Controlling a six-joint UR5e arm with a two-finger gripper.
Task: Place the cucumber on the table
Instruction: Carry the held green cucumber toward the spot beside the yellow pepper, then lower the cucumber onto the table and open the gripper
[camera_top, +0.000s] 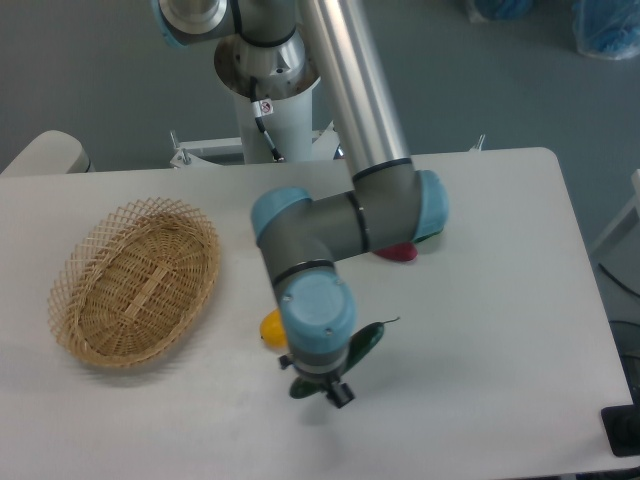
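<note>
The dark green cucumber (366, 340) lies slanted under my wrist on the white table (480, 330). One end sticks out at the upper right and the other end (300, 388) at the lower left. My gripper (322, 383) points straight down over the cucumber's middle. The blue wrist hides most of it, and only a black finger part (341, 394) shows. I cannot tell whether the jaws are shut on the cucumber or whether it rests on the table.
A yellow fruit (271, 328) lies right beside the wrist on its left. An empty wicker basket (135, 281) sits at the left. A red item (398, 253) and a bit of green (431, 238) peek out behind the arm's elbow.
</note>
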